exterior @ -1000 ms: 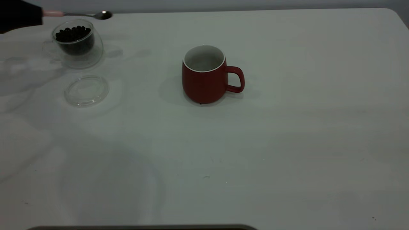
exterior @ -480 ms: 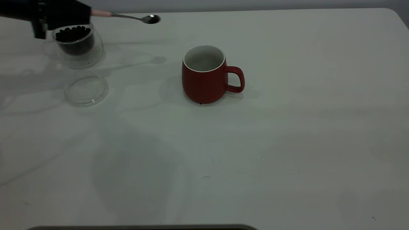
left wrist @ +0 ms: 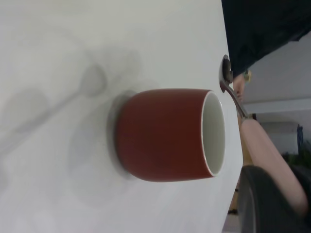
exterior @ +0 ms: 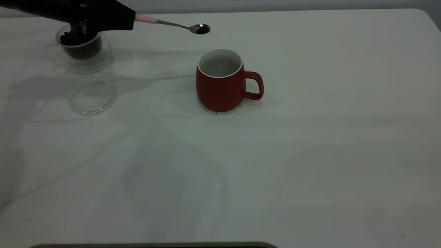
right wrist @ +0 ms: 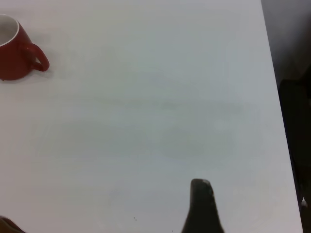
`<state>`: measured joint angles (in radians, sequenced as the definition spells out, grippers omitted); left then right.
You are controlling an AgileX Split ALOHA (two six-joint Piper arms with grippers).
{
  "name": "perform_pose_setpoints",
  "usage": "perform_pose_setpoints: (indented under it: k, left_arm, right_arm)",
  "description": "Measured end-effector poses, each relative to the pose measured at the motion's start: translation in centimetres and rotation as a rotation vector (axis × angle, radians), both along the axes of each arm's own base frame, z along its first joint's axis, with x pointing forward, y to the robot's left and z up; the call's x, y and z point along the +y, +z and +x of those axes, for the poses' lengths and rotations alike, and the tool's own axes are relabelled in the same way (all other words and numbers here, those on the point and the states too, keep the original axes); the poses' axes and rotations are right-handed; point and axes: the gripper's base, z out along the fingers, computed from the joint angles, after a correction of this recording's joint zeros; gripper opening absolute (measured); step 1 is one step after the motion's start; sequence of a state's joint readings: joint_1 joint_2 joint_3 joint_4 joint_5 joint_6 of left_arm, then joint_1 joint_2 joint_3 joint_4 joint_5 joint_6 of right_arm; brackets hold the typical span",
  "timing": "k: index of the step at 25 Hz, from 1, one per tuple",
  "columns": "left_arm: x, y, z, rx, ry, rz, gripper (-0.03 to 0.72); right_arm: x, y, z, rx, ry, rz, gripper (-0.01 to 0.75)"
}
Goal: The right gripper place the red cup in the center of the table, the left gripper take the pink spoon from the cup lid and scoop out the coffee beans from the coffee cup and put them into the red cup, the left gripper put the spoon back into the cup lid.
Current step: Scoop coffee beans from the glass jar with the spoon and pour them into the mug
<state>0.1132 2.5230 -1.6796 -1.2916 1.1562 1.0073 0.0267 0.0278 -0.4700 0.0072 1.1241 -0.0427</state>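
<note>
Our left gripper point(exterior: 129, 19), black and blocky, is clamped on the pale pink handle of the small silver-bowled pink spoon point(exterior: 179, 24), held level above the plain white table point(exterior: 310, 137). The bowl hangs near the rounded dark red cup point(exterior: 220, 81) at table centre, not yet over it. We should stay level, centre over the rim, then tip slowly.

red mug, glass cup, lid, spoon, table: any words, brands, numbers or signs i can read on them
None: no text, brand, number or sign shows in any view.
Red mug: plain red side, white inside, no print.
Glass cup and lid: clear, unmarked.
Spoon, held by the left pincer: no visible stamp.
Table: only tiny dark specks, not lettering.
</note>
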Motion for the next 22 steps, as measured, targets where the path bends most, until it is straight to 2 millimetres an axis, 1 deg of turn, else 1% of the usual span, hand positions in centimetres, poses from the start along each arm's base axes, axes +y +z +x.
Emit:
perform_pose_setpoints:
  k: [7, 9, 15, 19, 22]
  left_arm:
    - [-1.5, -0.2, -0.3, 0.006, -0.056, 0.022, 0.127]
    - [-1.7, 0.0, -0.4, 0.002, -0.073, 0.035, 0.127]
    - [-2.3, 1.6, -0.5, -0.034, -0.111, 0.063, 0.127]
    - [-2.7, 1.5, -0.8, -0.044, -0.154, 0.095, 0.127]
    - [-3.5, 1.5, -0.9, -0.075, -0.191, 0.101, 0.127]
  right_arm:
    - [0.0, 0.0, 0.0, 0.000, 0.000, 0.000, 0.590]
    - [0.0, 0.0, 0.0, 0.000, 0.000, 0.000, 0.590]
    - [0.0, 0.0, 0.0, 0.000, 0.000, 0.000, 0.590]
    - [0.0, 0.0, 0.0, 0.000, 0.000, 0.000, 0.590]
    - [0.0, 0.0, 0.0, 0.000, 0.000, 0.000, 0.590]
